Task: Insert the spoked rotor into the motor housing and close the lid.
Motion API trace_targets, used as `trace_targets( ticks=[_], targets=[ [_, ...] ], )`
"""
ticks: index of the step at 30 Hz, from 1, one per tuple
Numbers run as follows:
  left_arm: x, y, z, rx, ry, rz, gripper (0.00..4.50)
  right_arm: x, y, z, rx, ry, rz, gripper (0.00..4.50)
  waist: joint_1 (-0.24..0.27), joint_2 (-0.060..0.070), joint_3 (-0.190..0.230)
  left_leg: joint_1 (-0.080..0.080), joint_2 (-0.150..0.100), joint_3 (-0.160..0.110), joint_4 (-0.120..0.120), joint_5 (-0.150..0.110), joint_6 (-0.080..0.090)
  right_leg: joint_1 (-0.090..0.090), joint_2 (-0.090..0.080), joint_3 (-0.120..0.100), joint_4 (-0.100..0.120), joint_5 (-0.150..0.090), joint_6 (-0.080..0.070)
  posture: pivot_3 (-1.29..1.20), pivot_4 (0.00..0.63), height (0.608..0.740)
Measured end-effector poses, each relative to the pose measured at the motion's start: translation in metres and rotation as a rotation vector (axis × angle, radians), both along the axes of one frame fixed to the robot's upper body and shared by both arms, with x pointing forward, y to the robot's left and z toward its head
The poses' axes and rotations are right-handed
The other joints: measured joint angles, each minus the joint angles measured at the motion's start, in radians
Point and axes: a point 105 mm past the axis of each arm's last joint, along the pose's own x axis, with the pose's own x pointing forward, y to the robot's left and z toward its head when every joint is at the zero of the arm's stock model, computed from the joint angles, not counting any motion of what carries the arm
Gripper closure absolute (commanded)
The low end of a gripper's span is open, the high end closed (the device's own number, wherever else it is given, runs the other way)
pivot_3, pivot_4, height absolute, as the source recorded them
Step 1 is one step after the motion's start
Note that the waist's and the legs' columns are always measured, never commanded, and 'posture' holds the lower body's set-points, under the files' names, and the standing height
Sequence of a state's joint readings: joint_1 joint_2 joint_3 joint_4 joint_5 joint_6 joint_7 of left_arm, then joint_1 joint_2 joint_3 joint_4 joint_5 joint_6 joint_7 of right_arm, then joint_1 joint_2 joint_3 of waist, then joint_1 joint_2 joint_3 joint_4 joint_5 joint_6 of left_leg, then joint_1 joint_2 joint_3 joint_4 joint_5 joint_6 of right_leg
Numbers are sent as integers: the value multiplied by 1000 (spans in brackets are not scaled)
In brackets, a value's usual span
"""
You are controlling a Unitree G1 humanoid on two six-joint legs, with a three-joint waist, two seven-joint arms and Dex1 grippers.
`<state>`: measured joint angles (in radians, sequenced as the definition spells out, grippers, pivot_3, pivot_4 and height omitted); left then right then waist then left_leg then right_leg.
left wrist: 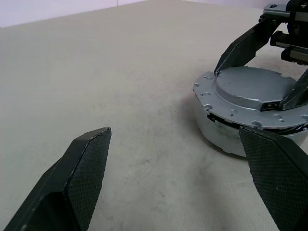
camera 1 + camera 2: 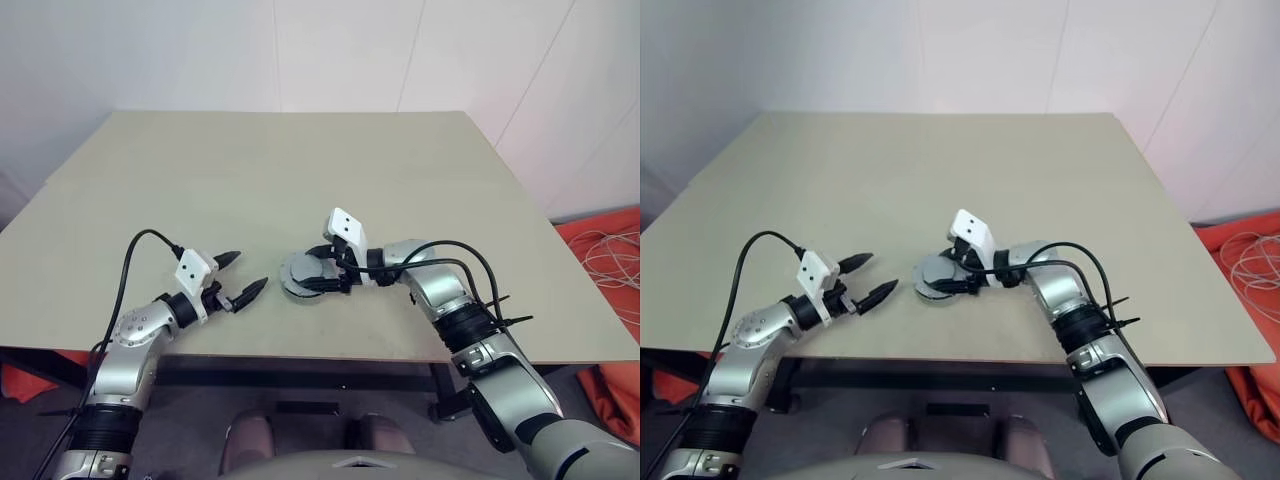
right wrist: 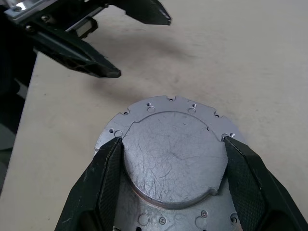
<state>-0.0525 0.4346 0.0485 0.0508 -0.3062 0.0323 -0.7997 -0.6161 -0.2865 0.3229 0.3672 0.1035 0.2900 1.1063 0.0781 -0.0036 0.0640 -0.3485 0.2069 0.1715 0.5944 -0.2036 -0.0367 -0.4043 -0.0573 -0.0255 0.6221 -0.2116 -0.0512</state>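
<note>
My right gripper sets black, finely textured matt pads against the lid, silver metal, dull and scuffed with fine scratches. Beneath it the housing shows a smooth, pale grey metal wall. My left gripper has the same cross-hatched black pads. The table is matt beige, faintly grainy.

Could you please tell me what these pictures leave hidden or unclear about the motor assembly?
- Spoked rotor: the lid, silver face up, covers the motor housing in both wrist views.
- Housing's copper windings: hidden under that lid.
- Right hand straddles the lid's raised centre; true contact unclear.
</note>
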Motion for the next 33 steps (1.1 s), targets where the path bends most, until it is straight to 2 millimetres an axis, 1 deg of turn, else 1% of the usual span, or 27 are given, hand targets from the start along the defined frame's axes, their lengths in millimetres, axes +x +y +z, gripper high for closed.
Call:
trace_targets(
  ticks=[9, 33],
  targets=[
    [0, 1, -1, 2, 4, 0, 0, 3, 0, 0, -2, 22, 14, 1338, -1, 0, 0, 0, 0, 0, 0, 0, 0, 0, 0, 0, 0, 0, 0, 0, 0, 740],
    [0, 9, 2, 13, -3, 11, 0, 2, 1, -3, -5, 7, 41, 1338, -6, 0, 0, 0, 0, 0, 0, 0, 0, 0, 0, 0, 1, 0, 0, 0, 0, 740]
  ],
)
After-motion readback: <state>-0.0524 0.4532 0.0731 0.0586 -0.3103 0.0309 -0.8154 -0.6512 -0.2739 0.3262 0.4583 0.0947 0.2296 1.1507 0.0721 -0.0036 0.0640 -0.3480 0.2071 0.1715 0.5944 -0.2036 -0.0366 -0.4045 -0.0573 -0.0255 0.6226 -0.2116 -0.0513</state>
